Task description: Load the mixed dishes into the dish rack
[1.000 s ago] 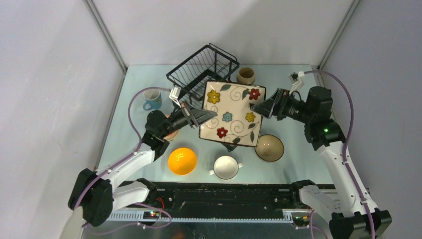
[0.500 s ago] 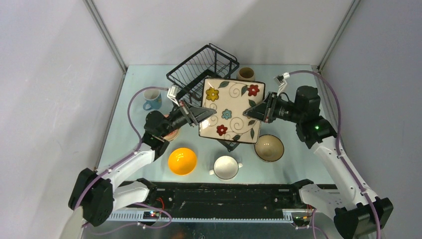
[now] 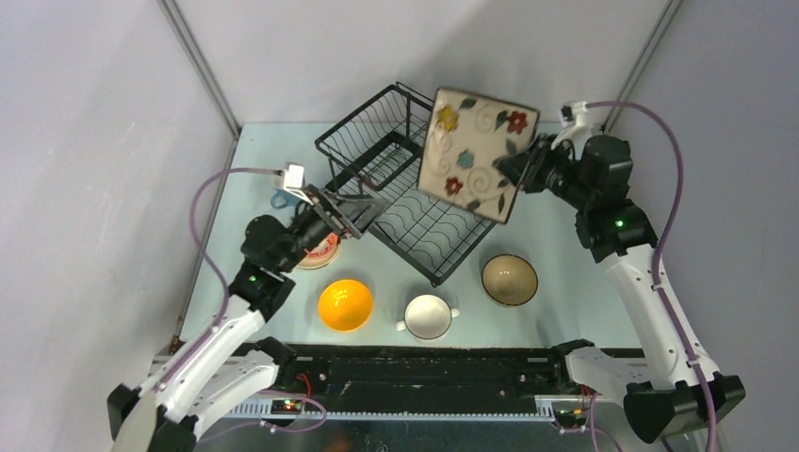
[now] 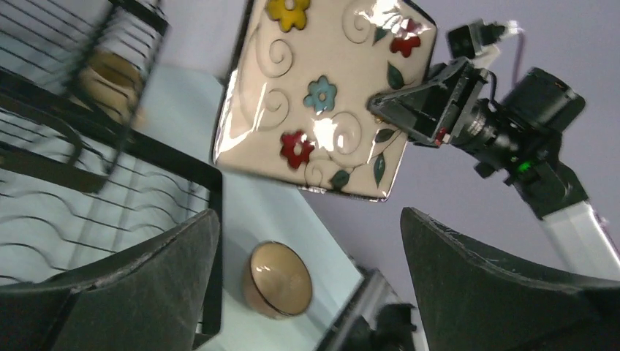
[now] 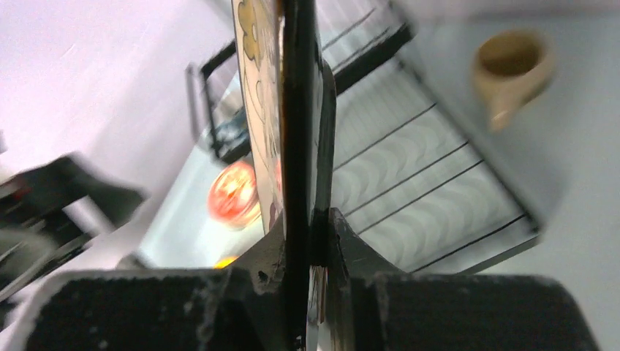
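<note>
While above dish rack, floral plate in right end effector.

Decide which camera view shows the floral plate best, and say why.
Top external: the whole plate shows, tilted, pinched at one edge by the right gripper near the rack. Left wrist shows its face larger, but the top is cropped. Right wrist sees it only edge-on between its fingers.

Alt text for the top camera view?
The right arm holds a square floral plate in its jaws, tilted above the black dish rack. The left arm, jaws open, is by the rack; an orange bowl, white bowl and tan bowl sit in front.
</note>
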`<state>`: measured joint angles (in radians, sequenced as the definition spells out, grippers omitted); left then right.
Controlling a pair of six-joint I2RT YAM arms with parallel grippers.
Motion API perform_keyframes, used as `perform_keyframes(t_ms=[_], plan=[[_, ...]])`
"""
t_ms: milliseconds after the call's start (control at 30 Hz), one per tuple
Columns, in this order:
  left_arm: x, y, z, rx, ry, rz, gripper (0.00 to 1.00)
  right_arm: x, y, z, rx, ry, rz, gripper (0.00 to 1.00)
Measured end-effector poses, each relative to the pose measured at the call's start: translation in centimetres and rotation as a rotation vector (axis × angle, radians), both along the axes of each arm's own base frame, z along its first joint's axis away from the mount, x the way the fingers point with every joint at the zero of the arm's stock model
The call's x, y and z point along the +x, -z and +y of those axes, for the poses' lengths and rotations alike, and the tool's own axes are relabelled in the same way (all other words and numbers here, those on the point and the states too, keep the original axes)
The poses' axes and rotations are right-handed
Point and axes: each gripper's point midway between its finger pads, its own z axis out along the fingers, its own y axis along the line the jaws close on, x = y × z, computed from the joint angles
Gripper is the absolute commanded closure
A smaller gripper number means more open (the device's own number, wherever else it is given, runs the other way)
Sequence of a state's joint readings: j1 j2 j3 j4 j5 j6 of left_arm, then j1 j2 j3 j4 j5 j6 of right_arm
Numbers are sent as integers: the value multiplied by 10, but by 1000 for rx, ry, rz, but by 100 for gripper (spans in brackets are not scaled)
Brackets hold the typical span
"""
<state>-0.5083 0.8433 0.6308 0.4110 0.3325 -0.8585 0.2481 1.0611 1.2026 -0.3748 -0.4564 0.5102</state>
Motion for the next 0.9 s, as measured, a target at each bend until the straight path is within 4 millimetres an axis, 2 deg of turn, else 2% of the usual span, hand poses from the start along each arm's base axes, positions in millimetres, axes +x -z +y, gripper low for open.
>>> perform_keyframes(t_ms=[133,200,267,433,567,767,900], plan=[[2,-22,30,75,-166,-36,0,42,-25,-30,-85,174,-176,100],[4,-22,44,122,-241,-30,0,62,-31,-37,-128,215,-225,100],[5,-14,56,176,-297,-10,0,79,-33,-36,-161,223,-257,100],[5,16,74,300,-372,51,0,124,-33,-23,-237,200,-312,100],[6,34,85,398,-409,87,0,151,-47,-11,-317,180,-372,100],[6,30,96,478,-443,76,0,180,-81,25,-392,137,-517,100],[7,27,102,516,-465,62,0,188,-91,46,-412,105,-574,100]])
